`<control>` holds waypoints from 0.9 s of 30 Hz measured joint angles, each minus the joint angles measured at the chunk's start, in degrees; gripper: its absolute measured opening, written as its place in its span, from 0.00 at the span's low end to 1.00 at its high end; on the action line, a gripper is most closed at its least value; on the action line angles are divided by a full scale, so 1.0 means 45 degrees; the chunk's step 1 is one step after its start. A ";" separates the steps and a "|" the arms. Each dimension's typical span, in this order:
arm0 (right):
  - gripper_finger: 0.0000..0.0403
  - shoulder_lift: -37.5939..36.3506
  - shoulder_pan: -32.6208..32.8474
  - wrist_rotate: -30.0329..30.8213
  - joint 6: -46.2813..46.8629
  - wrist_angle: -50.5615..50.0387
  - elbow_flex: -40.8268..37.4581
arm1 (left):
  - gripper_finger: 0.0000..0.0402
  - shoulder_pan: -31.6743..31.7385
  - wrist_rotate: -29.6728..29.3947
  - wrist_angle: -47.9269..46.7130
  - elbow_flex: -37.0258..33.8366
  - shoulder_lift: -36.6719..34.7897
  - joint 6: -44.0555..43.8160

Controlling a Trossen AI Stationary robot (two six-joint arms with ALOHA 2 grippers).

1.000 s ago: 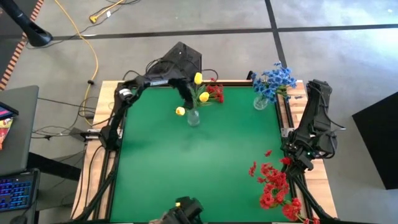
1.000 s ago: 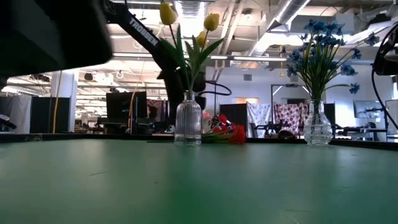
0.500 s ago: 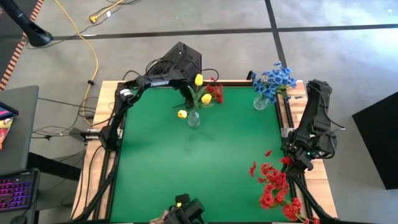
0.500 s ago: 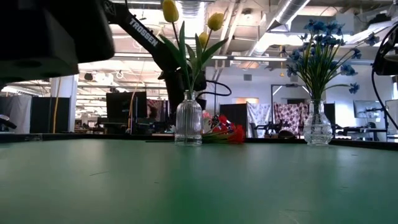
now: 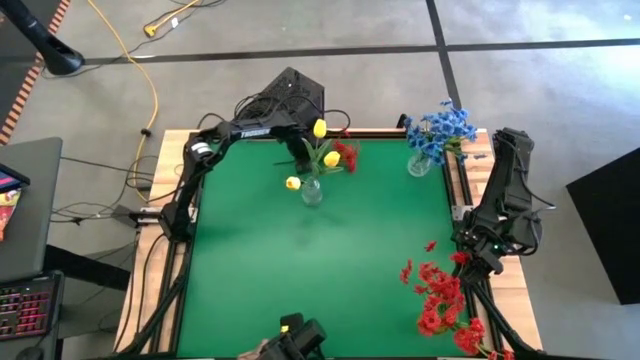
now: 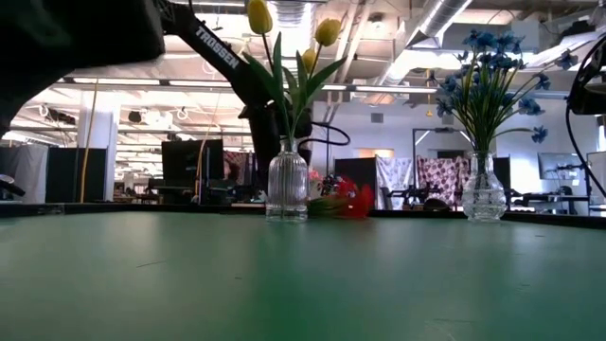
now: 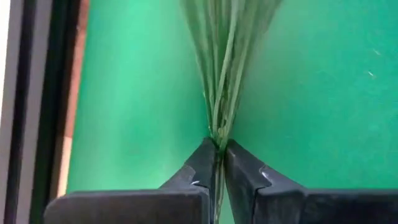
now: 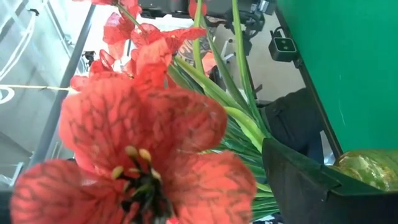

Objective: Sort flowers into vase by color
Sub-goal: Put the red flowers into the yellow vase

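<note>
At table's 12 o'clock edge, left gripper (image 7: 219, 163) clenched on the green stems (image 7: 222, 81) of a red sprig (image 5: 346, 155), stems pinched between fingertips (image 7: 202, 163). Right gripper (image 5: 468, 262) at 4 o'clock, fingers spread, red flowers (image 5: 442, 300) bunched against it.

1. A green felt-covered tabletop (image 5: 300, 270) with a pale wooden border is filling the middle of the high view.
2. A yellow cable (image 5: 140, 60) is snaking across the grey concrete floor (image 5: 540, 90) beyond it.
3. A backlit computer keyboard (image 5: 22, 312) is glowing on a dark side desk (image 5: 25, 190) to the left.
4. Patterned curtains (image 6: 437, 180) are hanging in the room behind.
</note>
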 joint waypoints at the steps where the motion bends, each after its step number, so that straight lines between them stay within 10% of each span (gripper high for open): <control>1: 0.66 0.0000 0.0004 -0.0003 0.0057 0.0000 0.0000 | 0.02 0.0002 0.0115 -0.0159 0.0000 -0.0077 0.0099; 27: 0.66 -0.0010 0.0005 -0.1025 0.0845 -0.0899 0.0000 | 0.00 0.0894 0.0029 0.2602 0.0000 -0.6847 -0.1892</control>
